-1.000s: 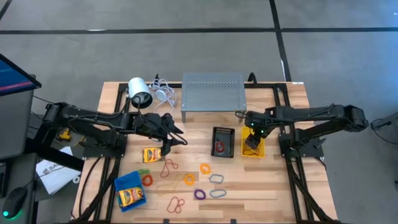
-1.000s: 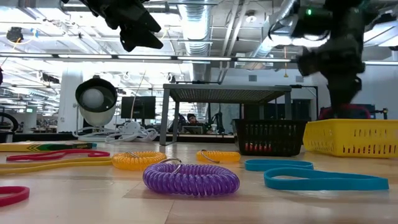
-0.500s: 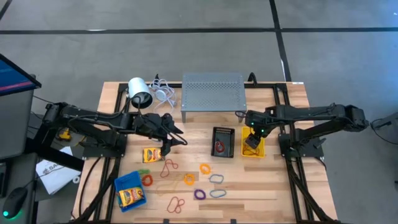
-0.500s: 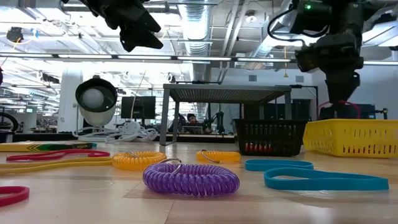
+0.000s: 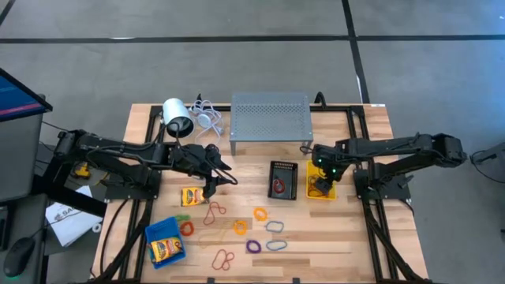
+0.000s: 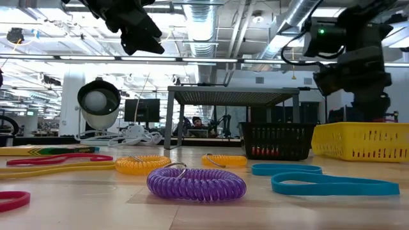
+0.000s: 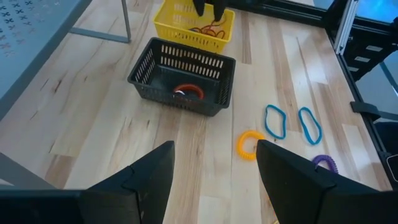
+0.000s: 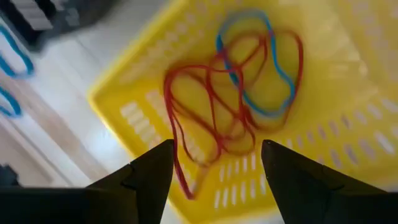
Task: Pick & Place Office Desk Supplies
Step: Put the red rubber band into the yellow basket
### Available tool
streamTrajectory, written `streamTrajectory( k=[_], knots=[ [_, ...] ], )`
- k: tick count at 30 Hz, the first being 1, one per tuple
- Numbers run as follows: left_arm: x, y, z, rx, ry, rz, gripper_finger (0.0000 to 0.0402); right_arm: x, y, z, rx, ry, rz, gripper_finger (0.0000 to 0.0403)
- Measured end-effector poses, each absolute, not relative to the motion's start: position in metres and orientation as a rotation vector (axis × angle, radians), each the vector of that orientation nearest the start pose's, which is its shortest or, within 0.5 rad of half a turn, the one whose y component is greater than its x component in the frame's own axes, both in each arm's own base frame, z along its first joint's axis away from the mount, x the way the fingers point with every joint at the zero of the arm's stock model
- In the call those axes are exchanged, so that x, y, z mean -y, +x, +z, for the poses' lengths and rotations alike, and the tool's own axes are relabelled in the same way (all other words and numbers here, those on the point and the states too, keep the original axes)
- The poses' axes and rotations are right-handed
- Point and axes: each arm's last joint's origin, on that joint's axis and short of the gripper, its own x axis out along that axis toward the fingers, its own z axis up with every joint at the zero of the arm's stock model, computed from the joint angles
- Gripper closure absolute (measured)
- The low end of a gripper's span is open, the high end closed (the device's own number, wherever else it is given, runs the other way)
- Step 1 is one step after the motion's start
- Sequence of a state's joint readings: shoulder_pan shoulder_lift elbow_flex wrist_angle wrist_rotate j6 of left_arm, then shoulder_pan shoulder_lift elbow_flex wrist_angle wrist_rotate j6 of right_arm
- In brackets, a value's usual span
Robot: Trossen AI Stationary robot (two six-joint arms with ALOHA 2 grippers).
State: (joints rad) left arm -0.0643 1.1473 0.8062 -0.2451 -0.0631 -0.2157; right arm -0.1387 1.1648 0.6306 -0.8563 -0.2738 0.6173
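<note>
High view: right gripper [image 5: 320, 178] sits over the yellow bin [image 5: 329, 192]; left gripper [image 5: 211, 185] waits near a crayon box [image 5: 192, 196], empty.
Right wrist view: fingers apart, holding nothing; red bands [image 8: 208, 112] lie inside. It should lift straight up, avoiding snags.

yellow bin [image 8: 348, 155] blurred — edges cropped

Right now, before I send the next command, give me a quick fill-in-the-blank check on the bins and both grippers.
1. The right gripper hangs open above the ____ bin.
2. The black bin holds a single ____ coiled band.
3. A crayon box lies in the ____ bin.
4. The left gripper is open and holds ____.

Missing words: yellow; red; blue; nothing
</note>
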Motion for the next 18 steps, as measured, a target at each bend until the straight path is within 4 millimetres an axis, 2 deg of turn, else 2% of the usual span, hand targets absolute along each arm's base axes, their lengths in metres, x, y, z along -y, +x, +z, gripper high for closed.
streamTrajectory(
  k=[5,18],
  knots=[
    [0.014,0.243,0.265,-0.583,-0.172,0.062,0.0178,0.019,0.184,0.184,-1.243,0.787,-0.314,0.0169],
    [0.014,0.242,0.264,-0.595,-0.17,0.063,0.0178,0.018,0.181,0.189,-1.257,0.93,-0.148,0.0177]
  ],
)
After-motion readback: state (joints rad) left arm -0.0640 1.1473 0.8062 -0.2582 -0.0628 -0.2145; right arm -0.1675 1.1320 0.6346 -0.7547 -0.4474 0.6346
